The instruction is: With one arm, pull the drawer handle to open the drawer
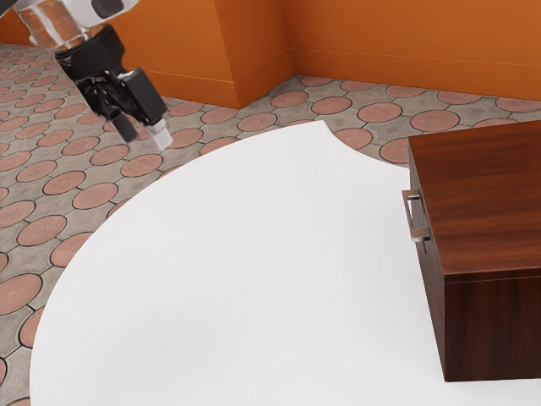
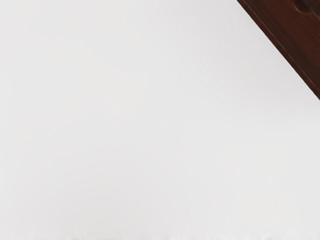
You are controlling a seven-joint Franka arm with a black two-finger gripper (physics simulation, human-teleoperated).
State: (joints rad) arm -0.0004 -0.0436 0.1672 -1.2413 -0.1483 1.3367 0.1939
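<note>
A dark wooden drawer cabinet stands on the white table at the exterior view's right. Its front faces the exterior view's left and carries a small metal handle. The drawer front sits flush with the cabinet body. My gripper hangs above the table's far left edge, well away from the handle, with its fingers apart and nothing between them. In the wrist view, a corner of the dark cabinet shows beyond bare white table.
The table has a curved edge and a notch at the back. Around it lies a tiled floor, with orange walls behind. A wide stretch of bare tabletop separates my gripper from the cabinet.
</note>
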